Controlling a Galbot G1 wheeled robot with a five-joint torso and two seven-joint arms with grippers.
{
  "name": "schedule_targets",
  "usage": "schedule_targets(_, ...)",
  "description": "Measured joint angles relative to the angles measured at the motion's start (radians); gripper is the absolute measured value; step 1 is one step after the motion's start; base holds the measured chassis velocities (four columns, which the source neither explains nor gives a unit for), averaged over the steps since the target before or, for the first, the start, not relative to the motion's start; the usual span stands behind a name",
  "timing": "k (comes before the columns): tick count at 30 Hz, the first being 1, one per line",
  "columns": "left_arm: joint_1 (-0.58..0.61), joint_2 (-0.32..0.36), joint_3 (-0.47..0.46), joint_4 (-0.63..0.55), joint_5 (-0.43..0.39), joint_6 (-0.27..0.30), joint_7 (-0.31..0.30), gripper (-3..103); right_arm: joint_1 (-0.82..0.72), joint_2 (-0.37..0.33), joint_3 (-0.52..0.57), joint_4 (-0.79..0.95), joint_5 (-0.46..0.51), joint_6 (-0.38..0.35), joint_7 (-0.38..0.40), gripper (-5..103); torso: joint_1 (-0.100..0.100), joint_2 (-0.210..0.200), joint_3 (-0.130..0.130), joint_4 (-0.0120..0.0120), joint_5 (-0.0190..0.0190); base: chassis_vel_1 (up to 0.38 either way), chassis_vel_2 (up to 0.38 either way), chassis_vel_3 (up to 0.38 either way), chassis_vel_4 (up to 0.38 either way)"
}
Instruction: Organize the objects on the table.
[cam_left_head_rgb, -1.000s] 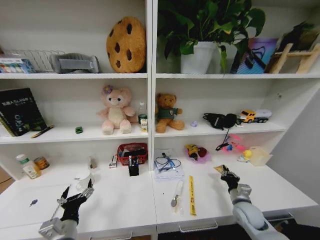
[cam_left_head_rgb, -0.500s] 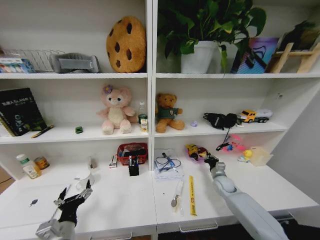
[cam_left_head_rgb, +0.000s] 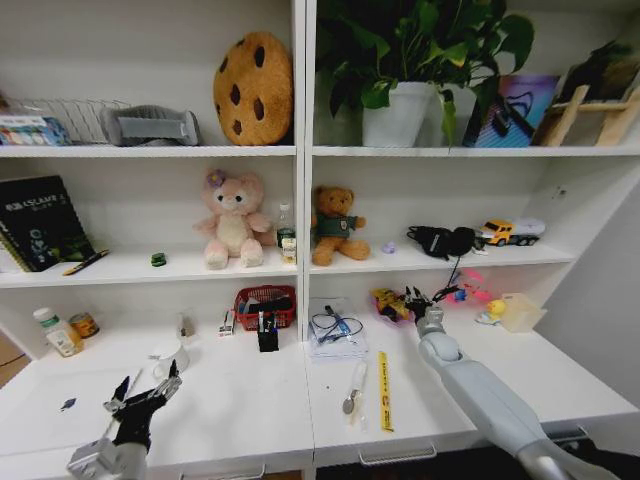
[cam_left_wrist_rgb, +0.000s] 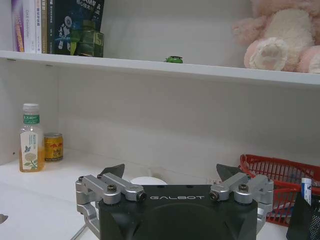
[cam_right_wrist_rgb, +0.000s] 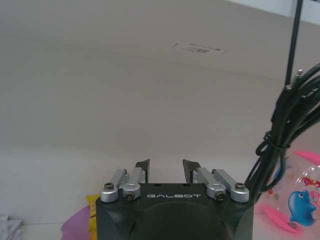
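Two plush toys sit on the middle shelf: a pink plush bear (cam_left_head_rgb: 231, 220) and a brown teddy bear (cam_left_head_rgb: 334, 226). One cookie-shaped cushion (cam_left_head_rgb: 252, 88), one potted plant (cam_left_head_rgb: 400, 70), one red basket (cam_left_head_rgb: 264, 306), one yellow ruler (cam_left_head_rgb: 382, 390), one toy truck (cam_left_head_rgb: 509, 232).

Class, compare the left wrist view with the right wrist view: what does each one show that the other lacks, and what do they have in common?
Left wrist view alone: the left tool, fingers wide apart, with a red basket beside it, a bottle and a yellow can on the desk, and a green toy car and pink plush toy on the shelf above.

Right wrist view alone: the right tool, fingers narrowly apart, black cables hanging beside it, and pink and blue toys.

Shared: each looks over its own black tool toward the white back wall of the shelving.
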Motion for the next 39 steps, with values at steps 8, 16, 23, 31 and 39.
schedule_targets(8,0.000,-0.001,-0.002,-0.005,-0.004,-0.004,0.000,100,-0.229,-0.051,0.152,0.234,0.003,-0.039,0.010,61,0.000,0.000,0.000,0.0000,0.0001,0.000,0.000,0.000,0.000)
schedule_targets(16,-0.002,0.000,-0.004,-0.013,-0.007,-0.013,0.004,100,-0.673,-0.054,0.465,0.565,-0.067,-0.006,-0.059,94,0.000,0.000,0.000,-0.0001,0.0001,0.000,0.000,0.000,0.000)
schedule_targets(23,-0.006,0.028,-0.005,-0.030,0.005,0.010,-0.005,100,-1.022,0.036,0.755,0.792,-0.127,0.134,-0.138,100,0.000,0.000,0.000,-0.0001,0.0000,0.000,0.000,0.000,0.000)
schedule_targets(31,-0.019,0.074,-0.017,-0.025,0.044,0.060,-0.044,100,-1.224,0.211,0.894,0.851,-0.235,0.329,-0.176,100,0.000,0.000,0.000,0.0001,0.0000,0.000,0.000,0.000,0.000)
schedule_targets(39,-0.021,0.079,-0.013,-0.027,0.036,0.048,-0.034,100,-1.237,0.266,0.906,0.850,-0.246,0.377,-0.170,100,0.000,0.000,0.000,0.0003,0.0001,0.000,0.000,0.000,0.000)
